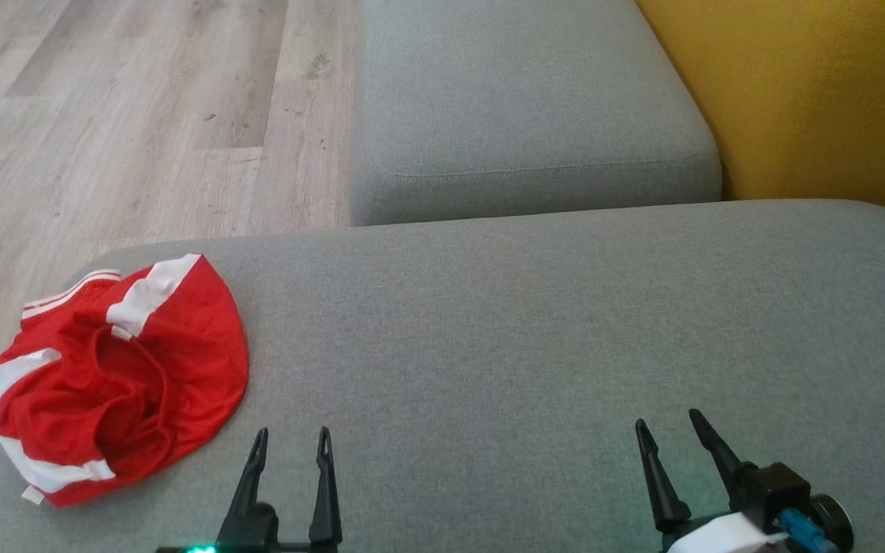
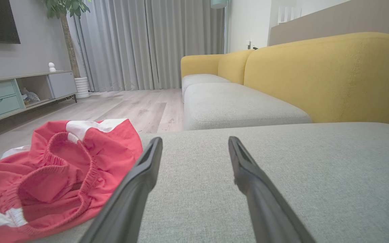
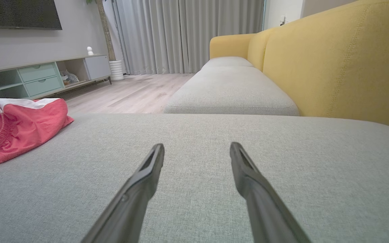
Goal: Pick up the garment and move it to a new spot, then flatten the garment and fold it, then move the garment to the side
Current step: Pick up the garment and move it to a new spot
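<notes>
left gripper (image 1: 293, 436) fingers spread, nothing between them, over grey seat cushion (image 1: 535, 338). right gripper (image 1: 667, 422) likewise parted, empty. garment (image 1: 124, 376), red with white trim, lies crumpled at cushion's left edge, just left of left gripper, not touching. wood floor (image 1: 143, 115) beyond.

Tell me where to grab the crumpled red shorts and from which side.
Probably best: pinch the raised elastic waistband ridge in the middle of the crumpled red mesh shorts with white stripes; it stands proud of the heap. Come from above and the right with the open left end effector, the nearer one.
</notes>
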